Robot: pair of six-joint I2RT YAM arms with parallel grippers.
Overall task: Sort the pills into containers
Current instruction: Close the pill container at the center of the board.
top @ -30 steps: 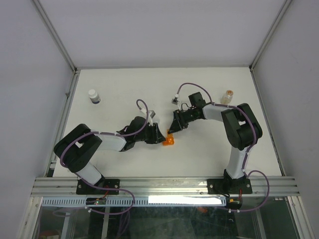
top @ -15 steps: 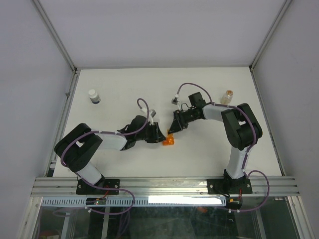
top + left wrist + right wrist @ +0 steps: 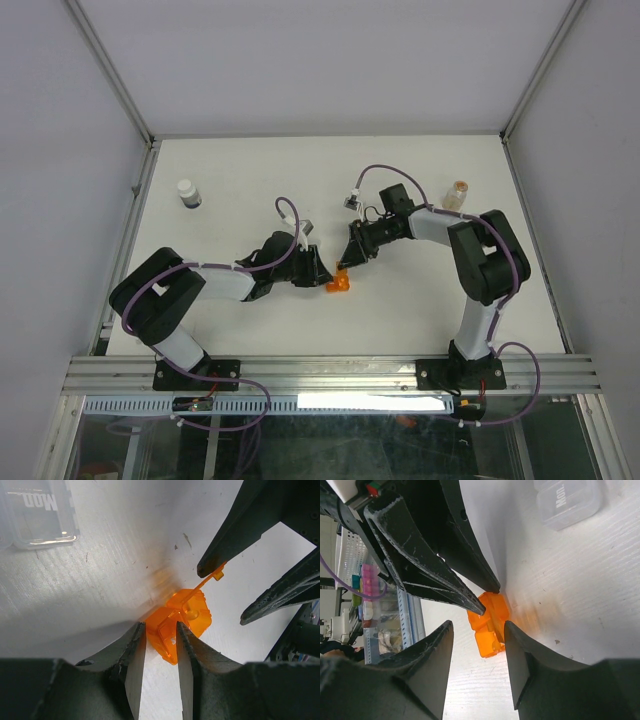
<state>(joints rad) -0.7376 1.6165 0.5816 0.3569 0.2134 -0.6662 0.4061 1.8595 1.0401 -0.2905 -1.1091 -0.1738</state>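
Stubby cup (image 3: 339,284): mid-table (image 3: 250,170), between the two grippers.
Left gripper (image 3: 321,274): left of it, fingers on either side of it.
Right gripper (image 3: 346,264): just behind it.
Box (image 3: 40,510): farther back.
Bottle (image 3: 188,193): far left.
Vial (image 3: 458,194): far right.

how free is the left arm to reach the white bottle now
Probably not yet: the left end effector is clamped on the orange cup. Nothing stands between it and the white bottle, so once it lets go, likely yes.
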